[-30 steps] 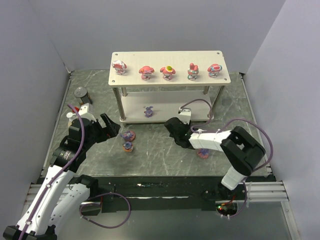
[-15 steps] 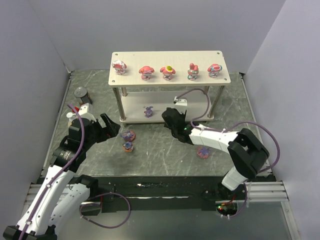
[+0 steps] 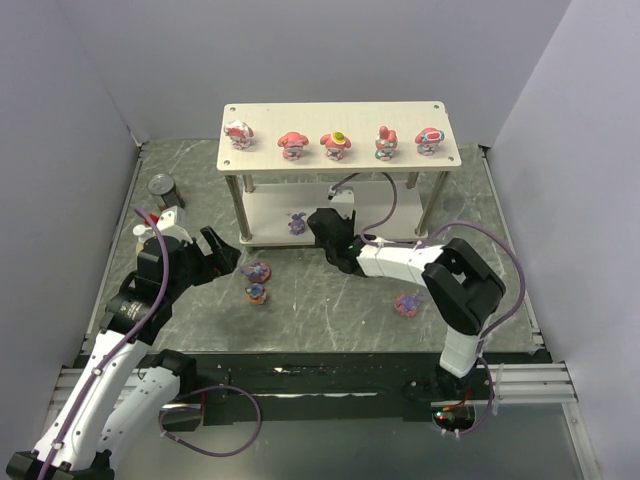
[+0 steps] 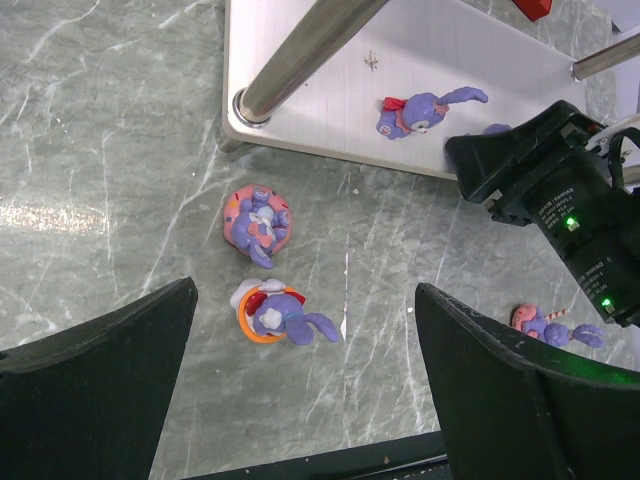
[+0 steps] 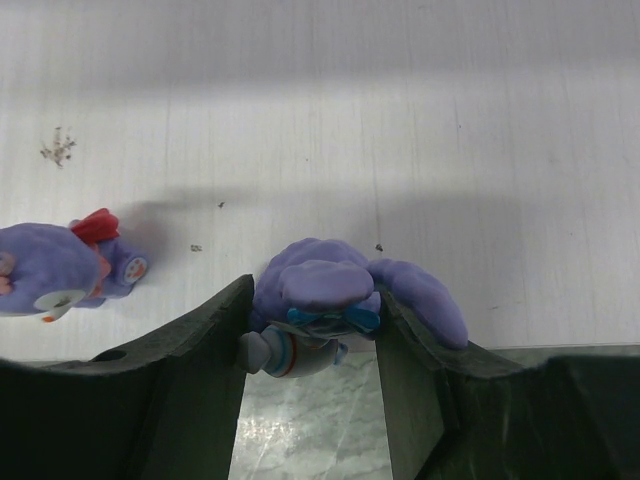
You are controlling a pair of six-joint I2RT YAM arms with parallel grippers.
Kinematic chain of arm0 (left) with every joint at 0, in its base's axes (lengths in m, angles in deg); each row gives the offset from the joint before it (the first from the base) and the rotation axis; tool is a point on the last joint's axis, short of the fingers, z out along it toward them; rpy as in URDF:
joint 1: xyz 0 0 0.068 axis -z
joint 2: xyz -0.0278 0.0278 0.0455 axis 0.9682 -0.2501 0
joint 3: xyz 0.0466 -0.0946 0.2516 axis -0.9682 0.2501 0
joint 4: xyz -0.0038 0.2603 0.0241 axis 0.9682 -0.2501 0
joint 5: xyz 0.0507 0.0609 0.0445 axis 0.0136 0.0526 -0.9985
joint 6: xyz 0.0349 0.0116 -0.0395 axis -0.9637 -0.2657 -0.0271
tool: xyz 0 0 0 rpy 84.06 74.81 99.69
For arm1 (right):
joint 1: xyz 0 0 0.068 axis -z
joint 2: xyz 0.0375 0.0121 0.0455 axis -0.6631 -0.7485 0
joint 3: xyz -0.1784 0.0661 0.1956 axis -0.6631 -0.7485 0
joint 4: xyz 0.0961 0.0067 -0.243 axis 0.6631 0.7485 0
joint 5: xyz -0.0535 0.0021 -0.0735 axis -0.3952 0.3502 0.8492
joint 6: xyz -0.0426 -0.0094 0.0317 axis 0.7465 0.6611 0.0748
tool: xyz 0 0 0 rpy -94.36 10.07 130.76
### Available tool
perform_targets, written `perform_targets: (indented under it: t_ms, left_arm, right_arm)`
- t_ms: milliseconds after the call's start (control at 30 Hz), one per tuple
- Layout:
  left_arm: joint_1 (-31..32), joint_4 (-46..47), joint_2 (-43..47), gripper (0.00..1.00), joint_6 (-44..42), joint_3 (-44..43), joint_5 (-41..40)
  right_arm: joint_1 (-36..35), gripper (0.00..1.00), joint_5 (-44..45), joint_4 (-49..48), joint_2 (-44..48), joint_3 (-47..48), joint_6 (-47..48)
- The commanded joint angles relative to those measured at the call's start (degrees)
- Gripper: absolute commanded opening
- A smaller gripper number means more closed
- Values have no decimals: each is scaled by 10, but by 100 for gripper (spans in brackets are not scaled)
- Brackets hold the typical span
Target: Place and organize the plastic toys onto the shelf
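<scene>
Shelf [image 3: 400,110], upper centre: 5 pink toys [image 3: 339,144] on top board, 1 purple toy [image 3: 297,222] on lower board. My right gripper [image 5: 314,305] clamped on purple figurine [image 5: 318,275] at lower board edge. 3 loose toys [image 3: 257,270] on table [image 3: 330,300], not yet placed. My left gripper [image 4: 306,300] spread wide, empty.

The table [image 3: 330,300] has a grey-green marbled, stone-like top, smooth with a soft sheen. The shelf [image 3: 300,112] has pale, matt boards with a faint wood grain and a few dark specks on the lower one. Its posts [image 4: 300,50] are polished metal, bright and reflective. The toys [image 4: 258,215] are smooth moulded plastic with a slight gloss, as is the purple toy [image 5: 315,285]. The right gripper [image 5: 315,295] and left gripper [image 4: 303,290] have matt black plastic fingers, faintly grainy. The arm shells [image 3: 85,400] are glossy white plastic. The walls [image 3: 60,150] are plain and matt.
</scene>
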Motion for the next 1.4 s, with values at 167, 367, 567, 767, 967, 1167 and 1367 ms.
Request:
perform_targets:
  t_ms: [167,367,567,767,967,1167,1367]
  left_arm:
    - [-3,22,0,96,-8,-1,8]
    - [-3,22,-2,96,-8,-1,8]
    - [-3,23,-2,96,-8,-1,8]
    - [-3,23,-2,96,-8,-1,8]
    - [-4,22,-2,96,-8,-1,8]
    - [-4,23,-2,96,-8,-1,8]
    - [-4,23,-2,96,-8,-1,8]
  right_arm:
    - [14,10,0,-34,-33,39,14]
    - [19,17,-7,-14,-53,59,12]
    - [20,34,-2,-12,-47,52,10]
    - [19,52,0,-13,-41,49,17]
    - [20,69,-12,-27,-27,34,25]
    - [19,79,-19,-31,-3,17,19]
    - [19,85,-29,-33,34,-9,15]
